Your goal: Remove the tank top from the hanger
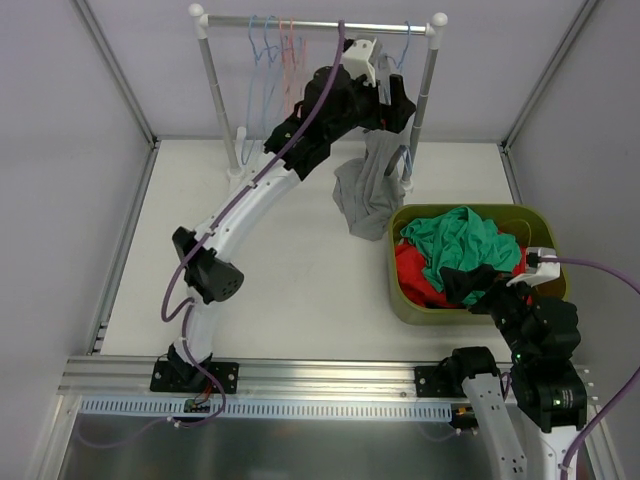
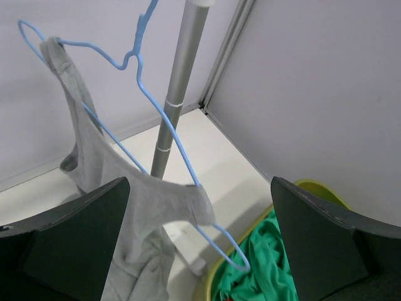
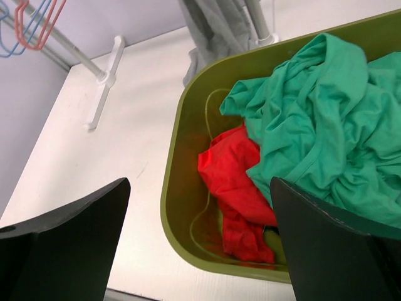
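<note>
A grey tank top [image 2: 135,207] hangs on a blue wire hanger [image 2: 156,106] at the right end of the clothes rack. In the top view the tank top [image 1: 365,190] drapes down beside the right rack post. Its straps sit over both hanger arms. My left gripper [image 2: 200,251] is open, raised up by the rack, with the hanger's lower end and the strap between its fingers, nothing gripped. In the top view the left gripper [image 1: 395,105] is near the rail. My right gripper [image 3: 200,251] is open and empty above the bin.
An olive-green bin [image 1: 410,305] at the right holds a green garment [image 1: 460,245] and a red one [image 1: 415,275]. The rack [image 1: 320,22] carries several empty blue and red hangers [image 1: 275,50]. Its right post [image 2: 178,81] stands right behind the tank top. Grey walls enclose the table.
</note>
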Robot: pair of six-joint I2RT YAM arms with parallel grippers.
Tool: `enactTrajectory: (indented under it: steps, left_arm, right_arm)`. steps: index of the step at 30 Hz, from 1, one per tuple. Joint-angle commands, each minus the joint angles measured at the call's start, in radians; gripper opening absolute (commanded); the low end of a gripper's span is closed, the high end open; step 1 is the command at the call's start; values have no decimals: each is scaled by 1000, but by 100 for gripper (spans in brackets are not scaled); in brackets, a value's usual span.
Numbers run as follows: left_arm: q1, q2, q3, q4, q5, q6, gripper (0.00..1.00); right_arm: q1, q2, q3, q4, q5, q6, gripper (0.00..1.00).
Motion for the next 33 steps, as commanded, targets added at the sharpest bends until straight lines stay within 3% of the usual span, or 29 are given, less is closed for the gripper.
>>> enactTrajectory:
  steps: [1,5,7,10,18,29,33]
  left_arm:
    - [24,88,66,131,-6,-12,97]
    - [24,146,43,242,-15,-5,84]
    - [29,160,36,311,-12,1,69]
    - [36,181,34,369,-20,0,56]
    - [72,226,43,445,2,-45,44]
    - [109,256,51,462,78,-89,35]
    - [109,226,25,466,69,-75,13]
  right_arm:
    - [1,-48,-13,-32,-80,-36,100]
    - [1,-70,-13,-42,-118,-22,99]
    - [1,-70,-5,-37,-159,-13,99]
    - [1,-73,-5,-38,-173,-24,99]
    - [1,-110,-34,-46,-190,-25,100]
    - [1,-133,16,-80,-183,-27,99]
    - [1,-134,-4,-69,-190,-11,100]
